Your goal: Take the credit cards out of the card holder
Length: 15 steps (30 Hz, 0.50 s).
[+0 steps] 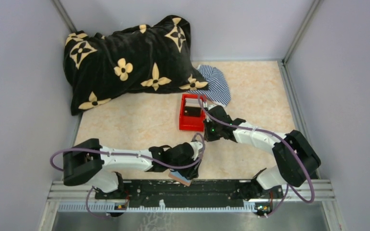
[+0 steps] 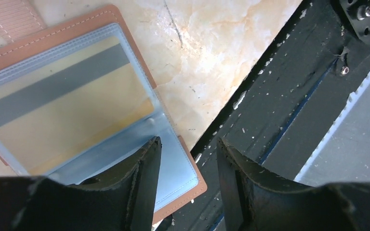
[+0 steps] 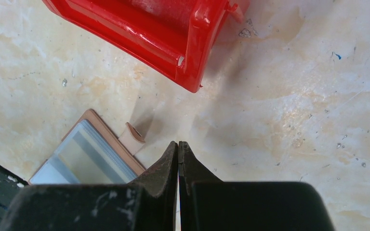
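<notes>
Marbled tabletop (image 3: 270, 120): card holder (image 2: 53, 37) open, tan card (image 2: 77, 110) in its clear sleeve (image 2: 176, 166); left hand (image 2: 189, 144) half-wide, right hand (image 3: 178, 144) tight, empty.

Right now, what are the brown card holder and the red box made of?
The card holder looks like matte tan-brown leather, real or imitation, with stitching along its edge; its inner sleeves look like clear glossy plastic. The red box looks like hard shiny plastic: light glints off its smooth rim.
</notes>
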Each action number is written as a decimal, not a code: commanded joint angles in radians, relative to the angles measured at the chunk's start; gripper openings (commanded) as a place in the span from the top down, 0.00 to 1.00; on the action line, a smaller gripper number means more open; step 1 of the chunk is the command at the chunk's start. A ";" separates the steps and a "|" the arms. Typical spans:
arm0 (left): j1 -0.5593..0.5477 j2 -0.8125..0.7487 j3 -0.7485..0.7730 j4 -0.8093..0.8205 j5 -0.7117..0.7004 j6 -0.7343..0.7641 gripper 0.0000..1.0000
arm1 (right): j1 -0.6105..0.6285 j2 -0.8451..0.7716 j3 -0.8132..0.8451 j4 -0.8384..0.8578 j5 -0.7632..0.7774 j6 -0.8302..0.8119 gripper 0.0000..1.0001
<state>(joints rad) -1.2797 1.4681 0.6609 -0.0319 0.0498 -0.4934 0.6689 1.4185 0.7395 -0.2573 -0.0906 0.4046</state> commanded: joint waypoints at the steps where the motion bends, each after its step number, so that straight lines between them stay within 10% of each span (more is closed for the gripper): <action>1: -0.022 -0.038 0.034 -0.010 -0.037 -0.011 0.48 | -0.006 -0.027 -0.005 0.007 0.009 0.008 1.00; 15: -0.064 0.074 0.145 -0.050 0.151 -0.085 0.48 | -0.019 -0.038 -0.014 -0.007 0.028 0.004 1.00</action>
<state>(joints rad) -1.3289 1.4631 0.8192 -0.0689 0.0864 -0.5495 0.6617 1.4181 0.7212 -0.2707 -0.0769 0.4046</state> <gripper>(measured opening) 0.508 0.003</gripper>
